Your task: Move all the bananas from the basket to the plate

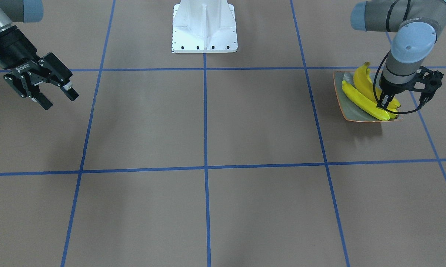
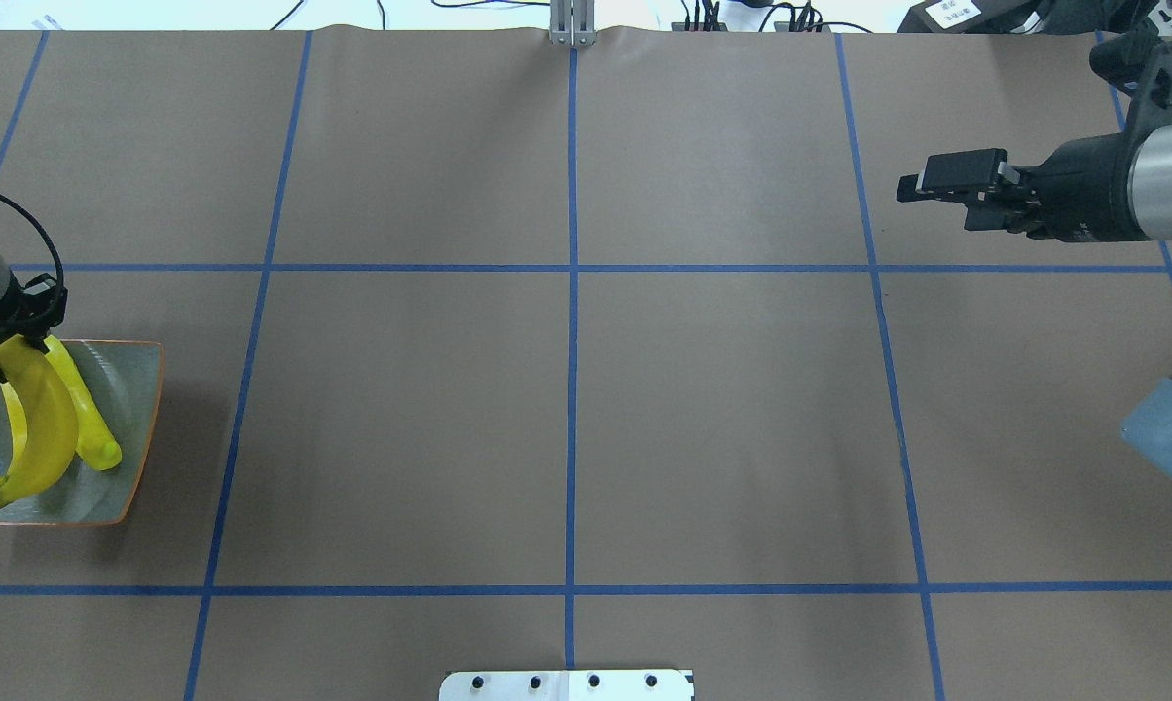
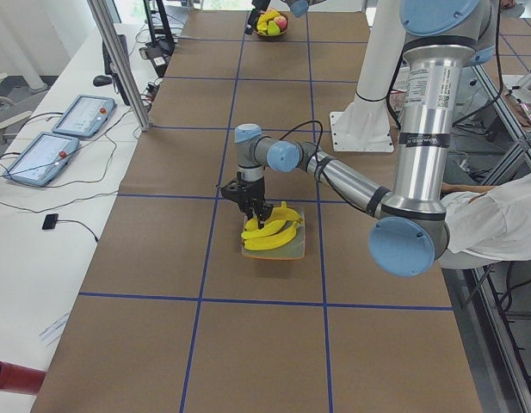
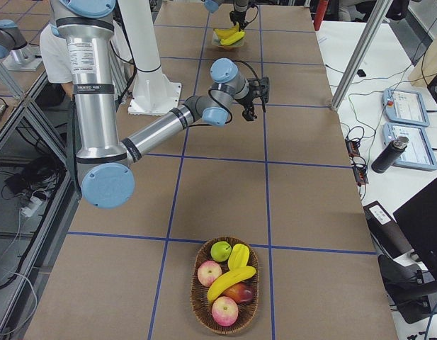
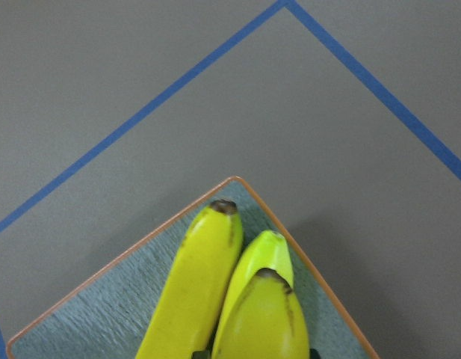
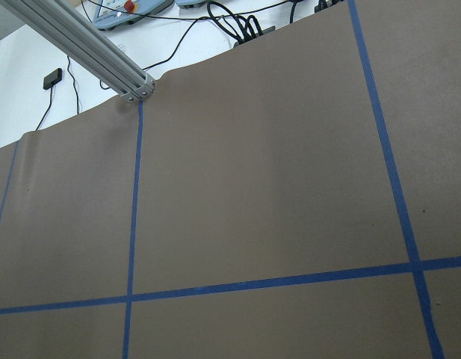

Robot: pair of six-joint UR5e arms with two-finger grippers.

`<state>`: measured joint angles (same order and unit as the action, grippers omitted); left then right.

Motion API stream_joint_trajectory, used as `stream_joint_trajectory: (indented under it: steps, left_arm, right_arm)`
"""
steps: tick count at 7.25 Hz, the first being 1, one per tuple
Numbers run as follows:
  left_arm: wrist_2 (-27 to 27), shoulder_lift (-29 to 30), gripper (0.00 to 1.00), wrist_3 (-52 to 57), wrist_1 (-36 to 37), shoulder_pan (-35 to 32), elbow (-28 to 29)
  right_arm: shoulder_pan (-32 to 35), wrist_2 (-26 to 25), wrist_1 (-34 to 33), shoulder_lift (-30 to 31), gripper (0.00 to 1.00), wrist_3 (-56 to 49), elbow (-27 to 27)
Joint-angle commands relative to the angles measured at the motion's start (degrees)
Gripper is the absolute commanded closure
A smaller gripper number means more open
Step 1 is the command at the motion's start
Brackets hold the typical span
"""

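Bright yellow all over the bananas (image 1: 360, 98) on the plate. The left wrist view picks out dark brown tips, thin brown flecks, and one end shading to lime green. The plate (image 2: 128, 389) is grey-green with a thin orange rim. The table (image 1: 245, 122) is flat brown, ruled into big squares by blue tape lines. The left gripper (image 1: 384, 105) is black, and so is the right gripper (image 1: 60, 99), apart from a white patch by one finger. The left arm (image 1: 412, 40) is grey with pale blue caps. The robot base (image 1: 204, 29) is white. The basket (image 4: 200, 301) is brown wicker, holding yellow basket bananas (image 4: 231, 280), red-and-yellow apples (image 4: 225, 310) and one green apple (image 4: 220, 251).
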<state>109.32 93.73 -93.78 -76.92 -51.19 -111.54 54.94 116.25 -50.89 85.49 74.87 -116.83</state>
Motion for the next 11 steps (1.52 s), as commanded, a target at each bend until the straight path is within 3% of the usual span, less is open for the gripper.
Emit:
stream_joint_trajectory:
  steps: [1, 3, 4, 5, 9, 11]
  left_arm:
    - [-0.25, 0.05, 0.84, 0.01, 0.01, 0.13, 0.35]
    - [-0.69, -0.21, 0.38, 0.09, -0.16, 0.13, 0.35]
    - [-1.91, -0.21, 0.06, 0.09, -0.16, 0.82, 0.35]
    - [-3.57, -0.21, 0.00, 0.09, -0.08, 1.87, 0.44]
    - [-2.89, 2.50, 0.00, 0.88, -0.16, 2.06, -0.26]
    - [2.08, 5.75, 0.00, 4.64, -0.25, 0.32, -2.97]
  right_arm:
    - [-0.01, 0.12, 0.00, 0.81, 0.00, 0.01, -0.85]
    - [-0.01, 0.12, 0.00, 0.99, 0.00, 0.01, -0.86]
    - [-0.01, 0.21, 0.00, 0.99, 0.00, 0.01, -0.85]
    - [-0.01, 0.38, 0.00, 1.08, 0.00, 0.01, -0.94]
    - [1.12, 0.73, 0.00, 2.65, 0.00, 0.01, -1.99]
    - [6.55, 1.08, 0.09, 7.90, 0.00, -0.95, -2.61]
